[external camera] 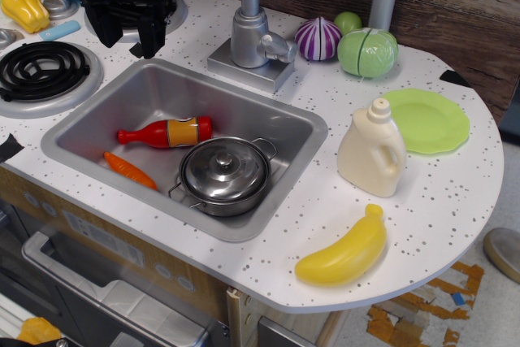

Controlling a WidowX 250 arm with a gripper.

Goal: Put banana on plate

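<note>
The banana (pixel 344 253) is a chubby bright-yellow toy lying on the white speckled counter near its front right edge. The plate (pixel 426 119) is a flat lime-green disc at the right end of the counter, behind the cream bottle (pixel 372 149) that stands between banana and plate. My gripper (pixel 123 32) is black, at the far left behind the sink, far from both. Its fingers point down and stand apart with nothing between them.
A sink (pixel 89 123) holds a red bottle (pixel 166 132), an orange carrot (pixel 130 171) and a lidded metal pot (pixel 225 175). A faucet (pixel 250 34) stands behind it. A purple onion (pixel 318 39), a cabbage (pixel 367 52), a lumpy yellow pepper (pixel 24 7) and stove burners (pixel 41 71) are also there.
</note>
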